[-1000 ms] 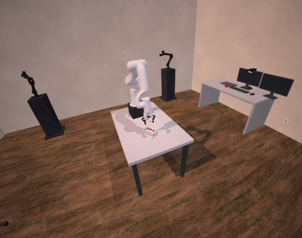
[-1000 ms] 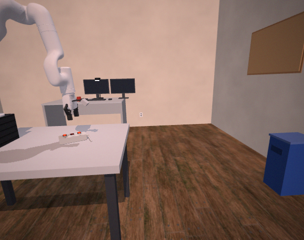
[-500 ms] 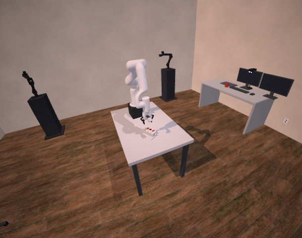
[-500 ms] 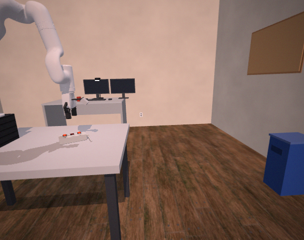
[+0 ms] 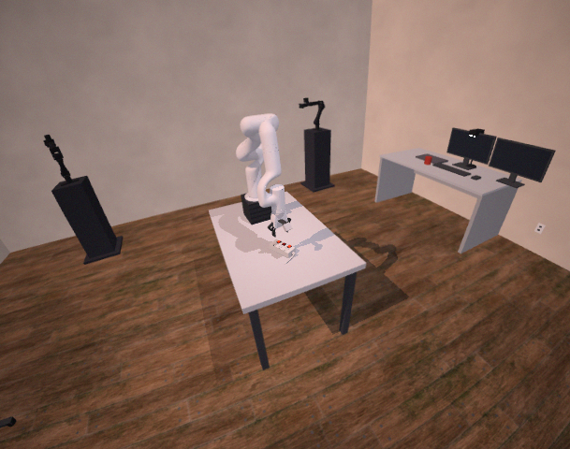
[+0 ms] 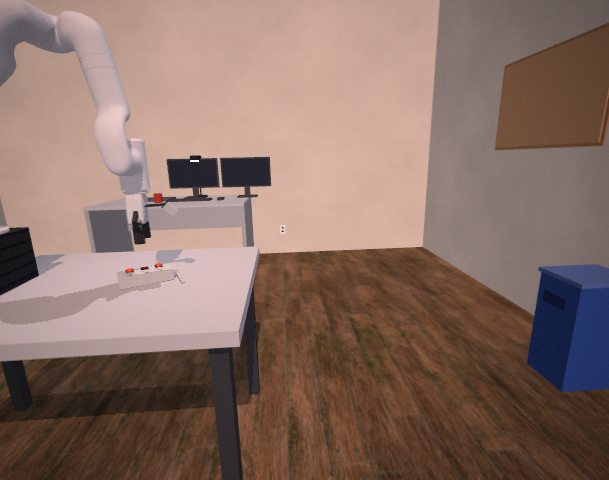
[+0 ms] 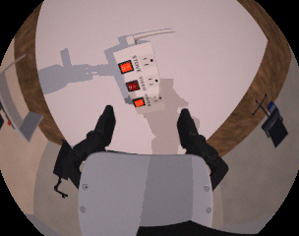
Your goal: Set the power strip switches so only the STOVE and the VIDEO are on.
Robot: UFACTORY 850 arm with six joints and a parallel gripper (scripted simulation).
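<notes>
A white power strip (image 5: 285, 248) lies flat on the white table, the right way up, with a short cable stub at its far end. It also shows in the exterior view (image 6: 144, 276) and in the wrist view (image 7: 140, 83). It carries three red rocker switches in a row: the top one (image 7: 126, 66) and the bottom one (image 7: 140, 101) glow bright orange-red, the middle one (image 7: 133, 86) looks darker. The labels are small but readable in the wrist view. My gripper (image 7: 147, 114) (image 5: 280, 225) (image 6: 140, 232) is open and empty. It hangs above the table, a little short of the strip, towards the arm's base.
The arm's black base block (image 5: 256, 210) stands at the table's back edge. The table edge (image 6: 247, 289) drops off to the right of the strip. A desk with two monitors (image 6: 219, 173) stands by the far wall.
</notes>
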